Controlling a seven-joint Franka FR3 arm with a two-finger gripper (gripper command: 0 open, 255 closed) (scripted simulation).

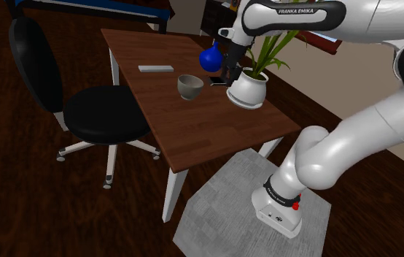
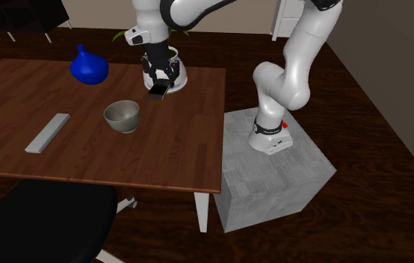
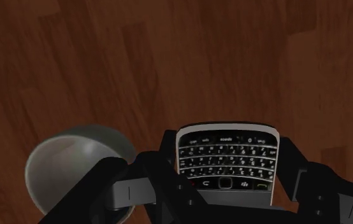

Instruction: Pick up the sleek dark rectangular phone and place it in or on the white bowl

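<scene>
Gripper (image 2: 158,85) clamped on dark keypad phone (image 3: 227,159), held above wooden table (image 2: 86,153).
Greyish bowl (image 2: 122,116) sits just beside the phone; blue vase (image 2: 88,67) near.

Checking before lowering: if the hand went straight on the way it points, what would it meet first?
Probably bare table, with the phone the hand holds touching first; the bowl sits off to one side.

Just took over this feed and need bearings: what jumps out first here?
The black claw, shut on a dark keypad phone, hangs above the wooden table, close to the greyish bowl. A bright blue vase stands up and left of the bowl in the second exterior view, and a white plant pot sits just behind the claw.
</scene>
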